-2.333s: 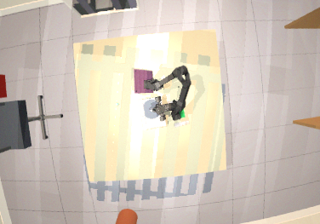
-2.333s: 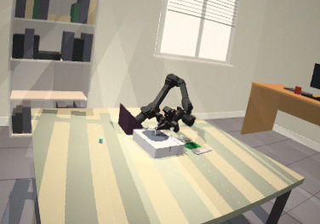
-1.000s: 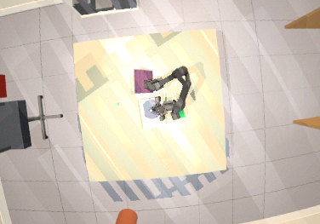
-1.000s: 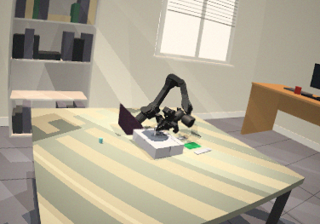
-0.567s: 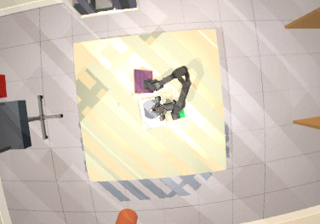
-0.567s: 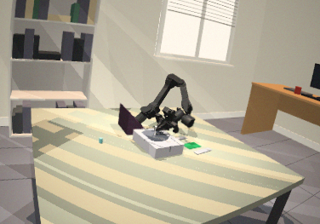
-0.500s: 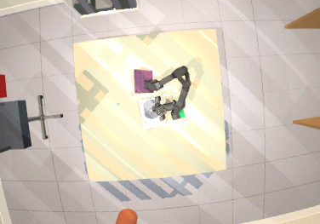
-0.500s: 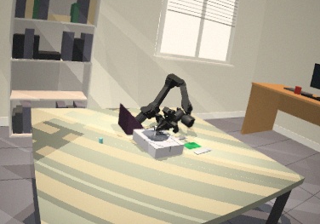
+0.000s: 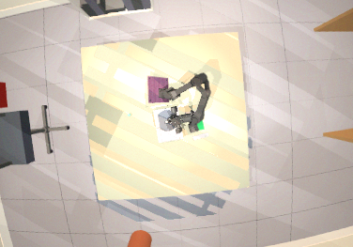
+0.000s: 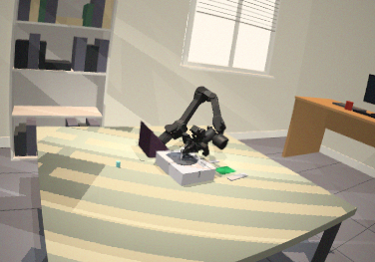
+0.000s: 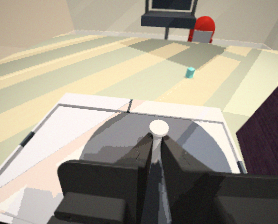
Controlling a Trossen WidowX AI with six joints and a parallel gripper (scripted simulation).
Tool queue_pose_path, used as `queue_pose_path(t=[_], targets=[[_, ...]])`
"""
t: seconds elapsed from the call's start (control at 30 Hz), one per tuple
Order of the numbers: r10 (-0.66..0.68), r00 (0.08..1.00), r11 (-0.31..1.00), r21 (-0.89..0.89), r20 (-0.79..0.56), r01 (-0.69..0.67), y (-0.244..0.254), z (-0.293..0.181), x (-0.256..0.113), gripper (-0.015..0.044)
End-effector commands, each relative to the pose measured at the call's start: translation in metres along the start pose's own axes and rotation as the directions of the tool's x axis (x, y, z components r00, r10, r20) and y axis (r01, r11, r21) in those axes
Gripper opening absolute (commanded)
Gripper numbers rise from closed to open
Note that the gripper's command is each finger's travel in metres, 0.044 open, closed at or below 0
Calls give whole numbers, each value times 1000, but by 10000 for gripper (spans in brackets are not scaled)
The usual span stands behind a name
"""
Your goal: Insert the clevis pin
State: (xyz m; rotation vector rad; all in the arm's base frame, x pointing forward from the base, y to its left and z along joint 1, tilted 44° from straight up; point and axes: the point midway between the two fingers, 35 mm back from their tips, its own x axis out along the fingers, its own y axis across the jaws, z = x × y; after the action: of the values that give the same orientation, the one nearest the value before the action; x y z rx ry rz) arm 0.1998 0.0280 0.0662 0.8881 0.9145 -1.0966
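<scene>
Clevis pin [image 11: 159, 128]: where is it?

Over the aluminium disc [image 9: 164, 120] [image 10: 186, 160] [image 11: 110, 142], pale round head uppermost, part of its shank showing beneath. I can't tell whether its lower end is in the hole.

And the tool [image 9: 172, 121] [image 10: 186, 153] [image 11: 156, 137]?

Clamped on the pin's shank, just under the head. The dark fingers hide the middle of the disc, which lies within the rimmed tray [image 9: 161, 139] [image 10: 187, 176] [image 11: 95, 102].

Anything in the way nearby?

A dark purple panel [image 9: 158, 86] [image 10: 149, 143] [image 11: 262, 130] stands upright near one side of the tray. Out on the surface [image 9: 127, 165] [image 10: 125, 210] [image 11: 40, 70], well apart, is a small teal cylinder [image 9: 130, 115] [image 10: 118, 164] [image 11: 190, 72]. A flat green piece [image 9: 201, 126] [image 10: 225, 170] lies near the tray, with a thin pale plate [image 9: 200, 137] [image 10: 237, 176] beside it.

How is the arm [image 9: 188, 86] [image 10: 203, 95] posed?

Sharply bent: it climbs from beside the panel to a high elbow, drops down the far link, then folds back at the wrist towards the tray.
</scene>
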Motion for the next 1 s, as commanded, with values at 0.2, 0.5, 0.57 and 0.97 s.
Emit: queue_pose_path(t=[0.2, 0.5, 0.57, 0.97], targets=[[6, 1000, 1000, 9, 0, -6, 4, 0, 1, 0], [6, 1000, 1000, 9, 0, -6, 5, 1, 2, 0], [6, 1000, 1000, 9, 0, -6, 5, 1, 2, 0], [6, 1000, 1000, 9, 0, -6, 7, 1, 3, 0]])
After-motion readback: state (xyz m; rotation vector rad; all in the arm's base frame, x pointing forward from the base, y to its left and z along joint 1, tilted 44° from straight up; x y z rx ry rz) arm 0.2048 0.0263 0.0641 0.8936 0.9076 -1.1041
